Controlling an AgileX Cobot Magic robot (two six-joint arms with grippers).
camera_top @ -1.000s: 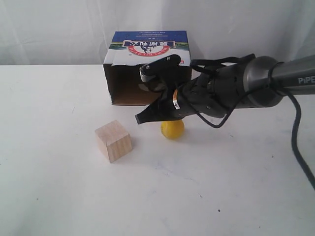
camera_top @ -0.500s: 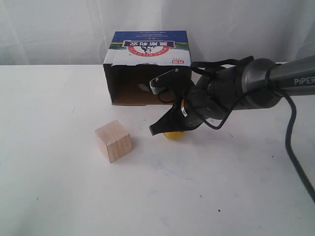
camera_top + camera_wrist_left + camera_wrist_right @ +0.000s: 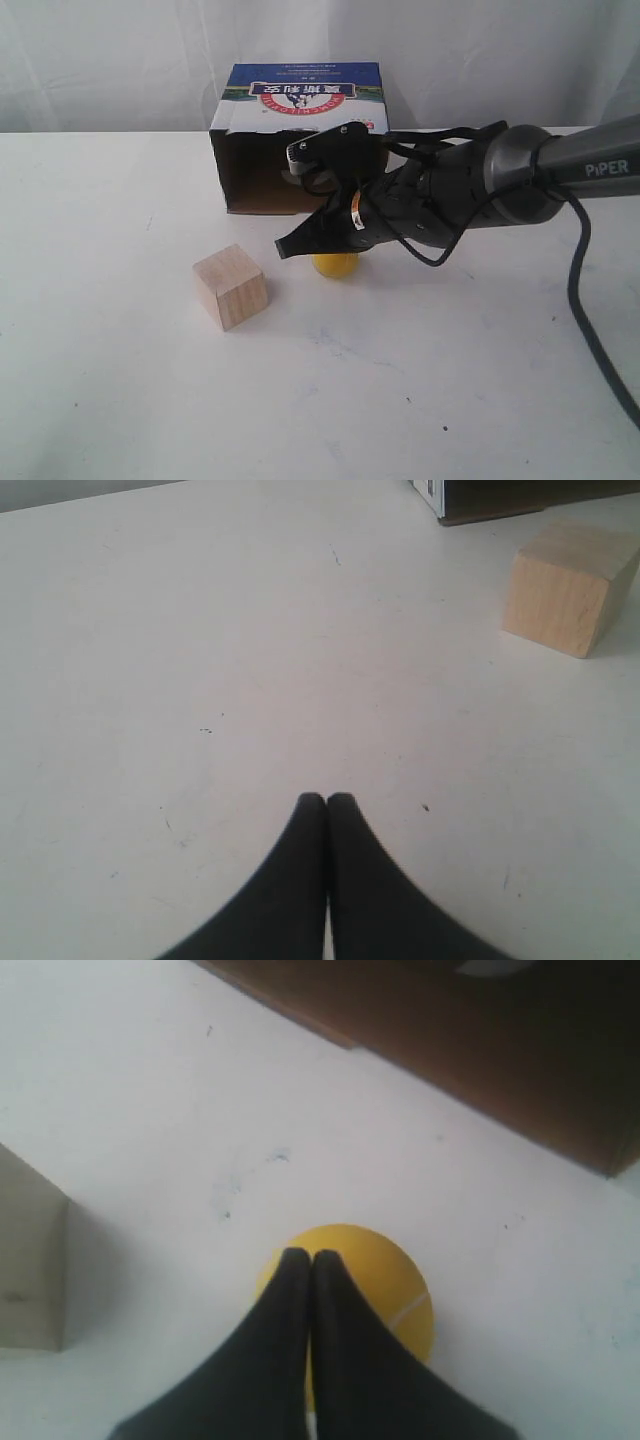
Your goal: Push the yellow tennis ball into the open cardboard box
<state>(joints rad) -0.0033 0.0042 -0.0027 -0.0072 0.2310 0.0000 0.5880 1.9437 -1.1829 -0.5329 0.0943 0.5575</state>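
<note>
right gripper [image 3: 285, 246], fingers clenched together, hangs over the yellow tennis ball [image 3: 335, 266] near the open cardboard box [image 3: 300, 100]; left gripper [image 3: 326, 800] likewise clenched.

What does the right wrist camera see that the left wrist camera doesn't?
Only the right wrist view shows the yellow tennis ball, with the tips of the shut right end effector overlapping it. Only the left wrist view shows the shut left end effector, above bare white table. Both show the wooden cube and part of the open cardboard box.
</note>
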